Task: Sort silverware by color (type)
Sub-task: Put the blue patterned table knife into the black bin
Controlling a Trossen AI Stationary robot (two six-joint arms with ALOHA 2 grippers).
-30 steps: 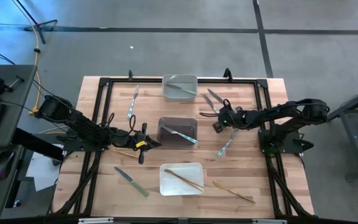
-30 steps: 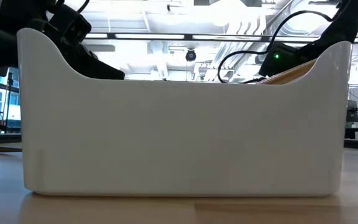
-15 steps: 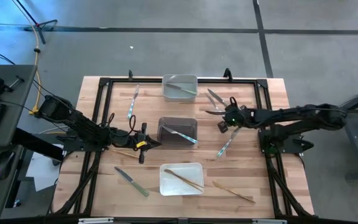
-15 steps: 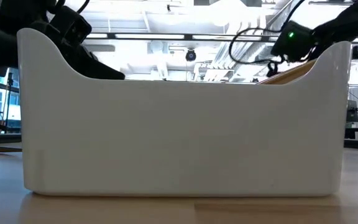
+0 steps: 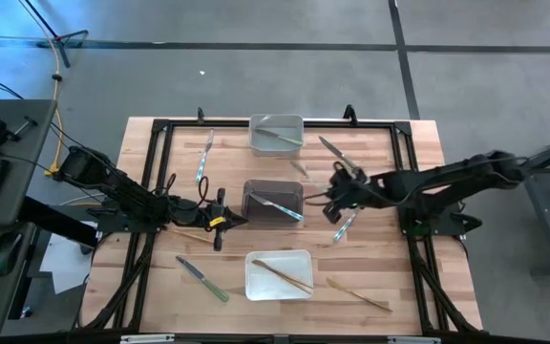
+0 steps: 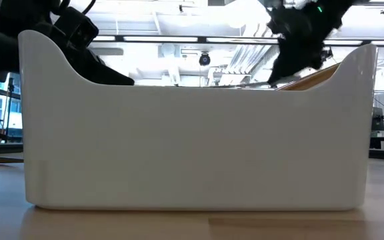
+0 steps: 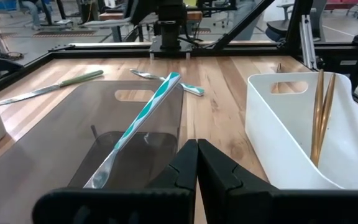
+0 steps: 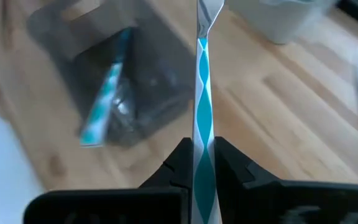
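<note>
My right gripper point(image 5: 335, 196) hangs above the table just right of the dark bin point(image 5: 273, 203), shut on a teal-and-silver utensil point(image 8: 202, 74). The dark bin holds another teal-and-silver utensil point(image 7: 143, 118). My left gripper point(image 5: 222, 222) is shut on nothing, low, left of the dark bin. A clear bin point(image 5: 276, 135) at the far edge holds a pale utensil. The white bin point(image 5: 279, 275) near the front holds wooden utensils point(image 7: 319, 115). Loose silverware lies flat on the table: a teal-and-silver piece point(image 5: 344, 227), an olive knife point(image 5: 330, 147), a green knife point(image 5: 201, 279) and a wooden piece point(image 5: 359, 293). My right gripper pinches the utensil's handle point(image 8: 202, 134) between its two fingers. The fingers slant downward, and the utensil runs straight out ahead along them. The utensil is lifted clear of the table, its head end point(image 8: 207, 9) toward the far side.
Another blue-silver utensil point(image 5: 204, 158) lies at the far left, and a wooden one point(image 5: 194, 236) lies beside my left gripper. Black frame rails point(image 5: 151, 162) run along the table's sides. In the low view the white bin point(image 6: 192, 147) blocks most of the table.
My right gripper has risen from the table's far right and swung toward the dark bin, tipping less steeply downward. The teal-and-silver utensil has come up with it and is now clear of the table.
</note>
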